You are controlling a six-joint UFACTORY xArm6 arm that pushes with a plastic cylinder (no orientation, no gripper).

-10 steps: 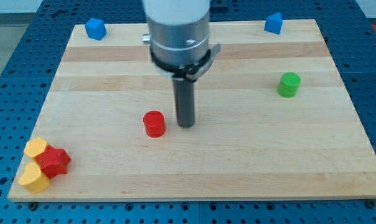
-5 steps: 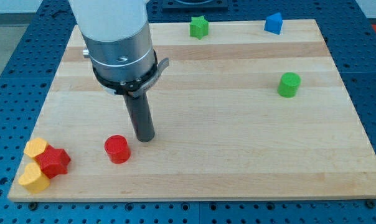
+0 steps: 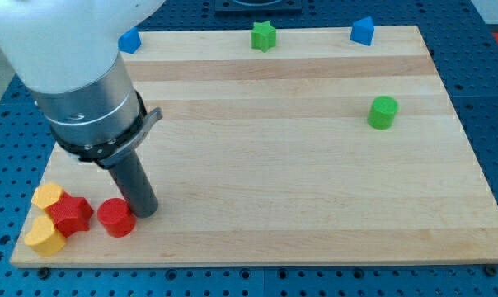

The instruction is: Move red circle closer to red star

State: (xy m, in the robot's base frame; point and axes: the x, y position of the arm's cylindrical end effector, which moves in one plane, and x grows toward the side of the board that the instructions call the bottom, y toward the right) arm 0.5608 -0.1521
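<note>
Wooden and pale, the surface [image 3: 298,190] carries all the blocks, and we judge the task close to finished. Down at the view's lower left, the red circle [image 3: 115,218] sits just beside the red star [image 3: 70,214], with only a thin gap, if any, between them; we cannot tell whether they touch. A slight further nudge toward the view's left might close that gap, but the circle already counts as near the star.

Our end effector is a plain dark rod with nothing to open or shut, so it holds nothing. My tip [image 3: 146,213] rests on the surface just to the view's right of the red circle, pressed against its side or very nearly so; contact looks likely, though we cannot confirm it.

Two yellow blocks [image 3: 46,216] hug the red star on its left, one above and one below. Far from the action, a green cylinder [image 3: 382,112] stands at the view's right, while a green star [image 3: 265,35] and two blue blocks [image 3: 362,30] line the top edge.
</note>
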